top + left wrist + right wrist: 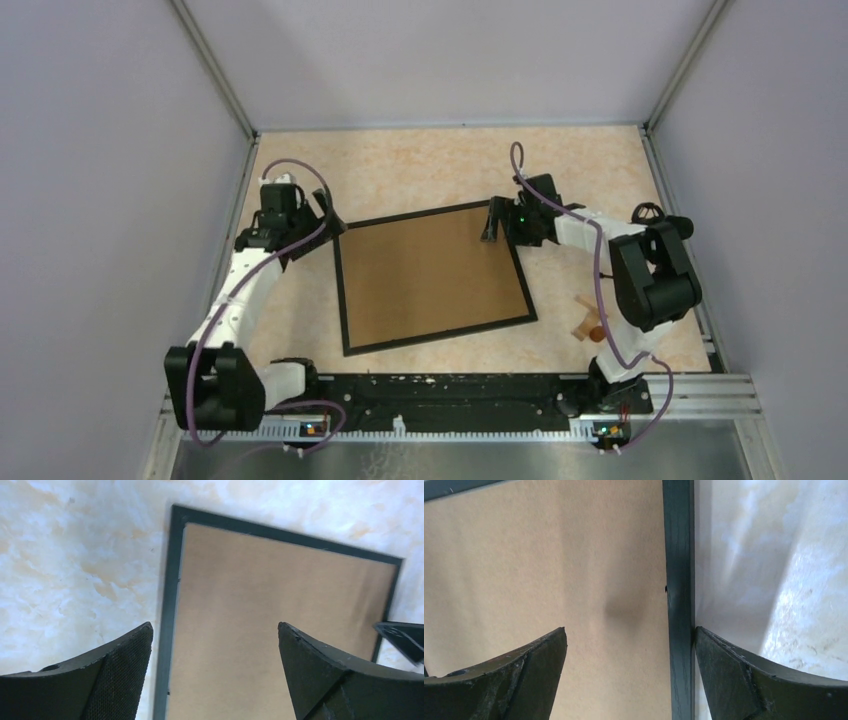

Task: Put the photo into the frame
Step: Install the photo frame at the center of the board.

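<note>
The frame [432, 277] lies flat on the counter [420, 170], brown side up, no photo showing. Your left fingers [117, 680] are spread over its far-left corner, your right fingers [749, 680] spread astride its right edge. Next, you likely pinch that edge.

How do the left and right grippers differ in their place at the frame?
The left gripper hangs by the frame's far-left corner; the right gripper reaches over its far-right corner. The left gripper's camera sees most of the frame, the right gripper's only a close strip, so the right seems nearer. Both are open, a border between their fingers.
</note>
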You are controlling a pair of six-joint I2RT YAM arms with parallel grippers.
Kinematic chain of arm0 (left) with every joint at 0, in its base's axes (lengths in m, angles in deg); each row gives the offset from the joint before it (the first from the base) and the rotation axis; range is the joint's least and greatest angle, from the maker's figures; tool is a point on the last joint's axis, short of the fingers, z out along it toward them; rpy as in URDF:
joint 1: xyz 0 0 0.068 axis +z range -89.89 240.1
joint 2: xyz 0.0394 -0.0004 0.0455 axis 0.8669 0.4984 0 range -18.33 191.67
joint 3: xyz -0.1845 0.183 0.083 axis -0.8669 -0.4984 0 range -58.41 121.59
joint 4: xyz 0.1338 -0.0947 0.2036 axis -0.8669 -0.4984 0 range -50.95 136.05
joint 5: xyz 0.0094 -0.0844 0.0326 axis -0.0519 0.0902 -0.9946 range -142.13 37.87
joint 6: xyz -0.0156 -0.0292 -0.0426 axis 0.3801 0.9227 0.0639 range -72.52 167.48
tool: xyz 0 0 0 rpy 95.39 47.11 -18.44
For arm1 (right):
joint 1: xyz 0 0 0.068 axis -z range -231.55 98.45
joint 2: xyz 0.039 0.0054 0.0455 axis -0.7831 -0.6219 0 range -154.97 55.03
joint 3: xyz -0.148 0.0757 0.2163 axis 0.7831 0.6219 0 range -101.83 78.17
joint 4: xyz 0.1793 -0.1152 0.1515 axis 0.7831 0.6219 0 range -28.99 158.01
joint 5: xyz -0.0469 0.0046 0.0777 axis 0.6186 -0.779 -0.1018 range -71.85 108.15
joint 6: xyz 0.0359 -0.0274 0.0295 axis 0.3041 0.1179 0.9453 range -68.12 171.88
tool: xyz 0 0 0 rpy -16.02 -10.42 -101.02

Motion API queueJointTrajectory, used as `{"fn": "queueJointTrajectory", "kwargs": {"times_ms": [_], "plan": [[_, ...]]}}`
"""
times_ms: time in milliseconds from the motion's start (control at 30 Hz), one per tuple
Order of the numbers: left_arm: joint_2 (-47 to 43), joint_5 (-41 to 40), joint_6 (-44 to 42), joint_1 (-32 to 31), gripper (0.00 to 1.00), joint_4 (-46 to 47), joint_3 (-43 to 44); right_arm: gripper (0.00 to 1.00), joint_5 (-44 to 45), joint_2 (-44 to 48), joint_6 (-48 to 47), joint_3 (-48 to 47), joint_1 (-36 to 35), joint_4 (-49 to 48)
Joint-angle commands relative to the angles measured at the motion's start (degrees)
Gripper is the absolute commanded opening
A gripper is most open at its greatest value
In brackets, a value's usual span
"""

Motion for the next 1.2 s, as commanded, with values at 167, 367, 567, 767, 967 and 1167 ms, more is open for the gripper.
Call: {"fn": "queueJointTrajectory", "kwargs": {"times_ms": [167, 367, 567, 767, 967, 1167], "plan": [[17.38, 14.3, -6.51, 7.22, 0.88, 6.88, -5.44, 0.81, -2.19, 5.27, -5.36, 2.06, -1.39, 16.21], [27.24, 18.26, -7.48, 8.1, 0.88, 5.32, -2.54, 0.72, -13.43, 6.59, -2.13, 6.54, -2.36, 12.1], [30.87, 14.62, -9.59, 10.01, 0.93, 1.46, 0.68, 0.81, -11.25, 15.36, 0.12, 7.64, -7.08, 15.84], [19.47, 2.87, -10.19, 6.72, 0.99, 0.48, 0.19, 0.86, -0.24, 23.94, -2.6, 9.86, -4.67, 26.39], [5.43, 20.81, 0.13, -9.48, 0.9, 14.94, -6.62, 0.69, -2.64, 27.81, 3.15, 13.85, -4.19, 25.96], [15.55, 33.35, 13.15, -25.53, 0.75, 42.04, -12.64, 0.39, -2.79, 28.01, 3.59, 17.51, -4.29, 25.37]]}}
